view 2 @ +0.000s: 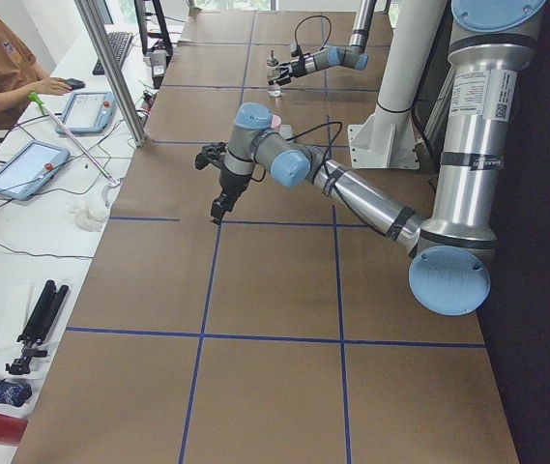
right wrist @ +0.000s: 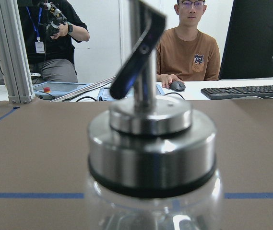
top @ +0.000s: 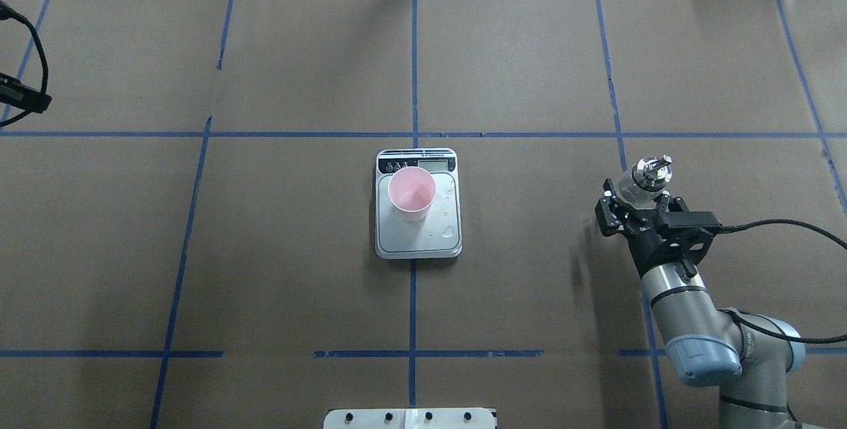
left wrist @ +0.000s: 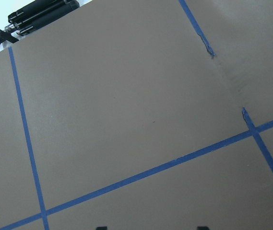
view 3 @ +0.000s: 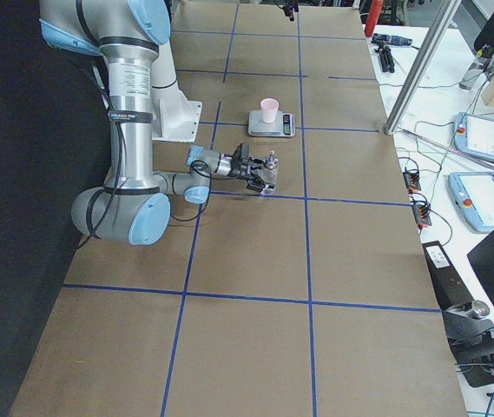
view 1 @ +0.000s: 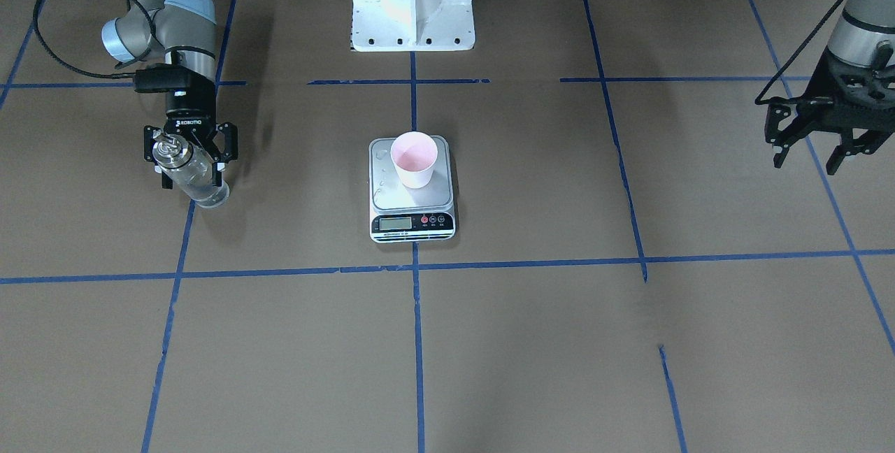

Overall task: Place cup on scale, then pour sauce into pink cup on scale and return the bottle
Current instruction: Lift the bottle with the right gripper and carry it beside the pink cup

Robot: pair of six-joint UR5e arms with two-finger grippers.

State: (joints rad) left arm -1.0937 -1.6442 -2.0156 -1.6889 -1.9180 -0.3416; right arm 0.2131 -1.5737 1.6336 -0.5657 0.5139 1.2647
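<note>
The pink cup [view 1: 414, 159] stands upright on the scale [view 1: 412, 219] at the table's middle; both also show in the overhead view, the cup [top: 411, 194] on the scale's [top: 423, 247] far-left part. My right gripper [view 1: 194, 172] is open around the clear glass bottle [view 1: 192, 177], just starting to close; the bottle is upright and low over the table, well to the robot's right of the scale. Its silver cap and spout fill the right wrist view [right wrist: 148, 139]. Clear sauce shows faintly in the bottle's base [view 1: 208, 192]. My left gripper [view 1: 807, 159] hangs open and empty, far on the other side.
Water drops [top: 448, 232] lie on the scale's platform. The white robot base [view 1: 412, 5] stands behind the scale. Blue tape lines cross the brown table. Operators, tablets and a metal post [view 2: 110, 68] line the far table edge.
</note>
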